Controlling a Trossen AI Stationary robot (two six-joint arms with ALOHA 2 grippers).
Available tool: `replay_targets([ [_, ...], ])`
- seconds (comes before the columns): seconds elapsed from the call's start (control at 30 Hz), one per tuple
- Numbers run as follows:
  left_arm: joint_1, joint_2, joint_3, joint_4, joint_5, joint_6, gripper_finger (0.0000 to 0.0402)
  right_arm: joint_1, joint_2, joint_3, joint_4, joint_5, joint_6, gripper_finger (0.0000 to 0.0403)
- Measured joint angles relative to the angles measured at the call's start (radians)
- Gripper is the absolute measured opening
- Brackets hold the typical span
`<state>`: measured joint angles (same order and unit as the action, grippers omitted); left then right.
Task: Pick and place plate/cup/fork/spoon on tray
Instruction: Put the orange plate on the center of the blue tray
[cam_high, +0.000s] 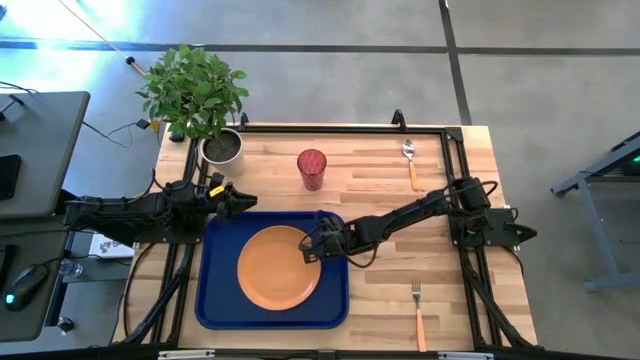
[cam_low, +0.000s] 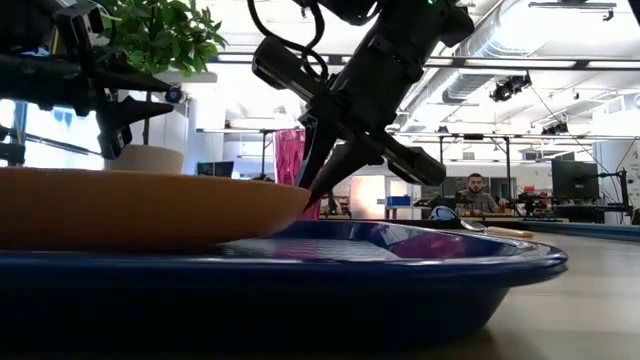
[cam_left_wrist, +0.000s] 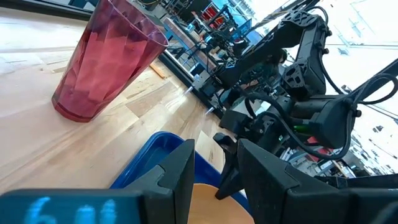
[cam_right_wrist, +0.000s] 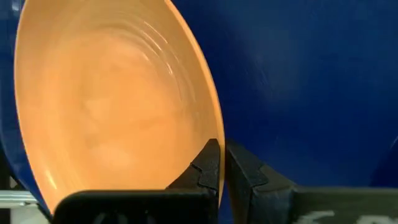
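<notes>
The orange plate (cam_high: 280, 267) lies in the dark blue tray (cam_high: 218, 300) at the table's near middle. My right gripper (cam_high: 312, 245) reaches in from the right and is shut on the plate's rim. My left gripper (cam_high: 240, 201) is open and empty, hovering over the tray's far left corner. The red ribbed cup (cam_high: 312, 168) stands upright on the table beyond the tray and also shows in the left wrist view (cam_left_wrist: 106, 59). The spoon (cam_high: 410, 160) lies at the far right. The fork (cam_high: 418, 312) lies near the front edge, right of the tray. My right gripper pinches the plate's rim (cam_right_wrist: 217, 134) on the plate's right, far side, one finger (cam_right_wrist: 208, 165) on the inner face and the other (cam_right_wrist: 249, 177) on the outer. The fingers slant down from the table's right (cam_low: 325, 165). The plate's base rests on the tray.
A grey plant pot (cam_high: 222, 148) with a leafy plant stands at the table's far left corner, just beyond my left gripper. Bare wood lies between the tray and the fork. A person sits in the room beyond the table (cam_low: 478, 190).
</notes>
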<state>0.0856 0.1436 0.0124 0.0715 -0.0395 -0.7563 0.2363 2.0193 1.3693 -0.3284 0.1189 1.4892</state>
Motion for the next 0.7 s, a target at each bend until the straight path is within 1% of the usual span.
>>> replay_targets([
  [0.17, 0.0, 0.0, 0.0, 0.0, 0.0, 0.0, 0.0115, 0.006, 0.0, 0.0, 0.004, 0.009, 0.1, 0.0],
  [0.27, 0.0, 0.0, 0.0, 0.0, 0.0, 0.0, 0.0115, 0.006, 0.007, 0.0, 0.002, 0.007, 0.128, 0.0],
  [0.4, 0.0, 0.0, 0.0, 0.001, 0.0, 0.0, 0.0115, 0.005, 0.031, 0.0, 0.012, -0.026, 0.133, 0.0],
  [0.7, 0.0, 0.0, 0.0, 0.002, 0.0, 0.0, 0.0115, 0.006, 0.036, 0.0, 0.017, -0.019, 0.151, 0.0],
])
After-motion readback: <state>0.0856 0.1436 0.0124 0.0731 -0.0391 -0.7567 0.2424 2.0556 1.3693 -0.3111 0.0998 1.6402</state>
